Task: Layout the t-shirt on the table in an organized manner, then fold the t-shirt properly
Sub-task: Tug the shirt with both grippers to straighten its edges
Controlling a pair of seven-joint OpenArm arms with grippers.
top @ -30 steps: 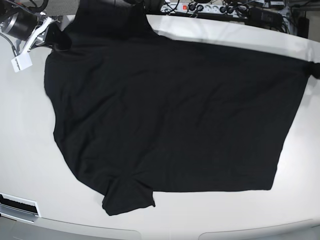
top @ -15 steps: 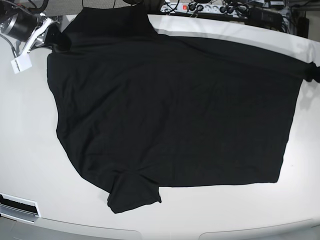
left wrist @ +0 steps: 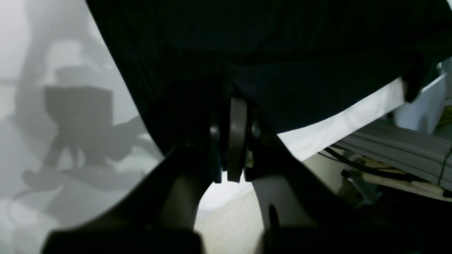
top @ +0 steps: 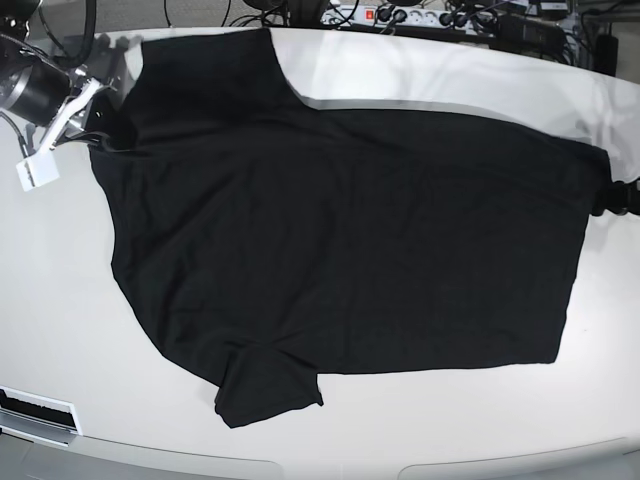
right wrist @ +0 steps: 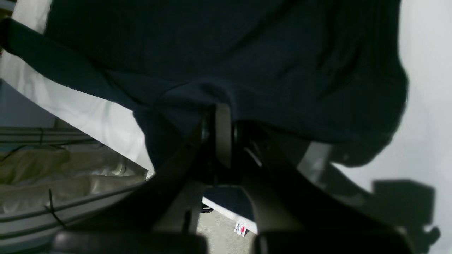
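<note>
Where base view hides grips, wrist views show t-shirt (top: pixel 340 240) pinched.

We see the black short-sleeved t-shirt (top: pixel 340 240) spread across the middle of the glossy white table (top: pixel 60 330), one sleeve at lower left, a power strip (top: pixel 400 15) behind at top.
</note>
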